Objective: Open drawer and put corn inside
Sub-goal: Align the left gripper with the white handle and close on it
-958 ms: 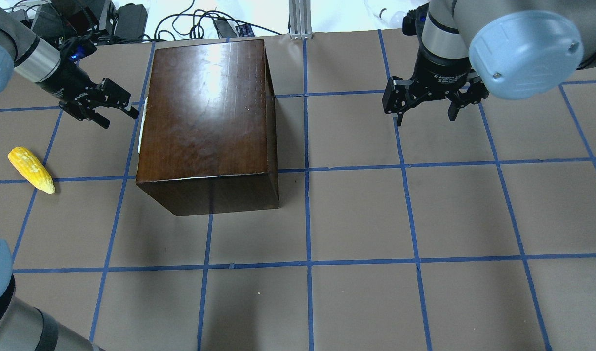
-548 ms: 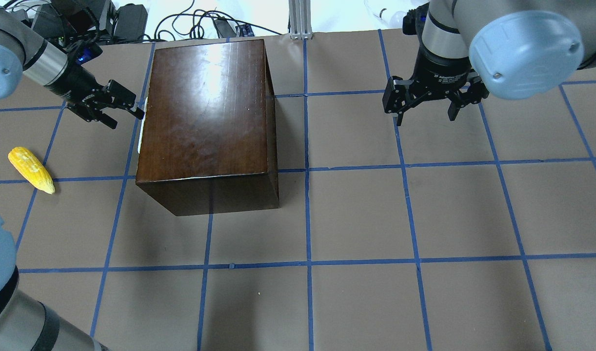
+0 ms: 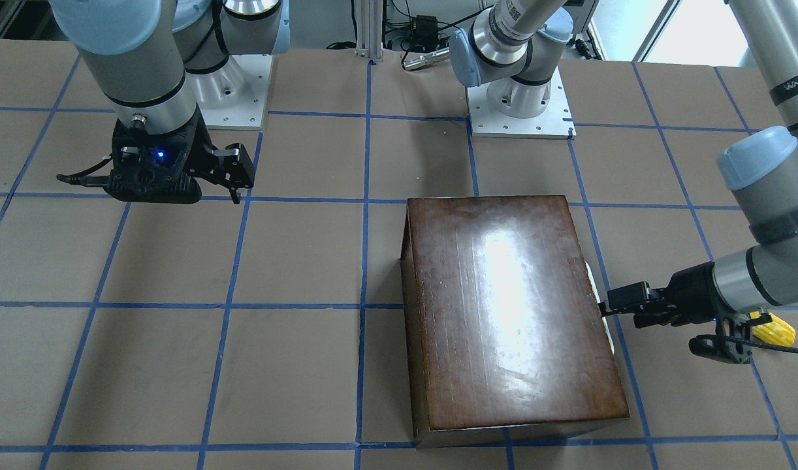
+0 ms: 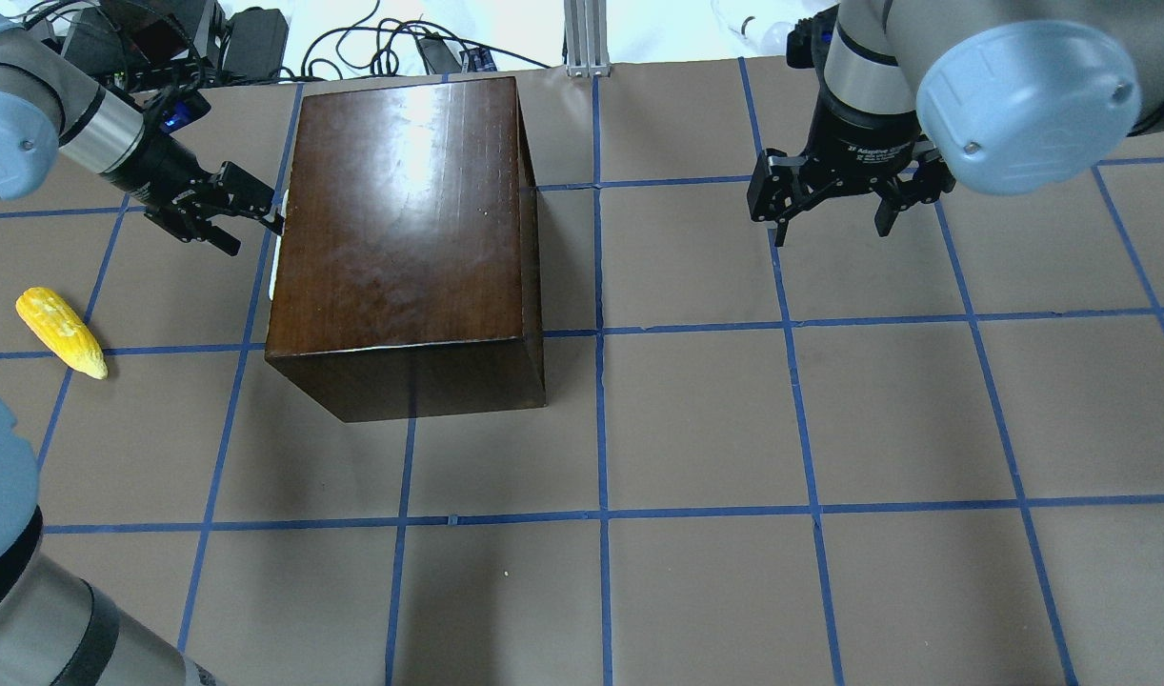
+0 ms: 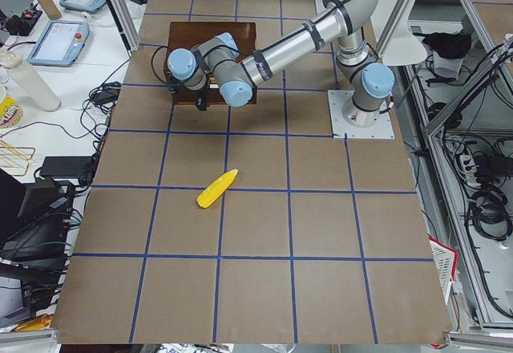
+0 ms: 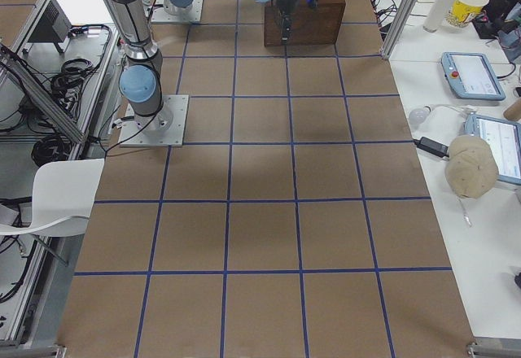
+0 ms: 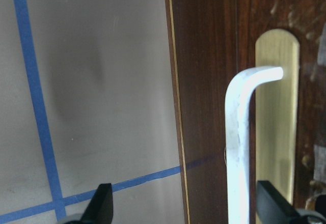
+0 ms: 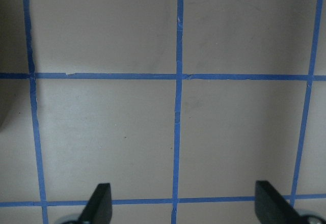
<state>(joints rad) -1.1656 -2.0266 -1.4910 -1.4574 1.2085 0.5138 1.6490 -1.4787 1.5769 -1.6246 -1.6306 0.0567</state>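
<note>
The glossy dark brown box (image 4: 401, 238) stands left of the table's middle, and its drawer is shut. The left wrist view shows the drawer's worn dark front panel (image 7: 204, 81) with a brass plate and a pale bent handle (image 7: 238, 142). My left gripper (image 4: 255, 232) is open at the box's left face. Its fingertips (image 7: 104, 206) stand on either side of the handle without closing on it. The yellow corn (image 4: 60, 332) lies on the table to the left of the box and that gripper. My right gripper (image 4: 834, 214) is open and empty over bare table at the far right.
The table is brown paper with a blue tape grid (image 8: 178, 76). Cables and electronics (image 4: 210, 38) lie beyond the far edge behind the box. The arm bases (image 3: 520, 108) stand on white plates at the robot's side.
My left gripper has moved down a little at the box's left face, so the handle now sits between its open fingers. The right arm, corn and box have not moved.
</note>
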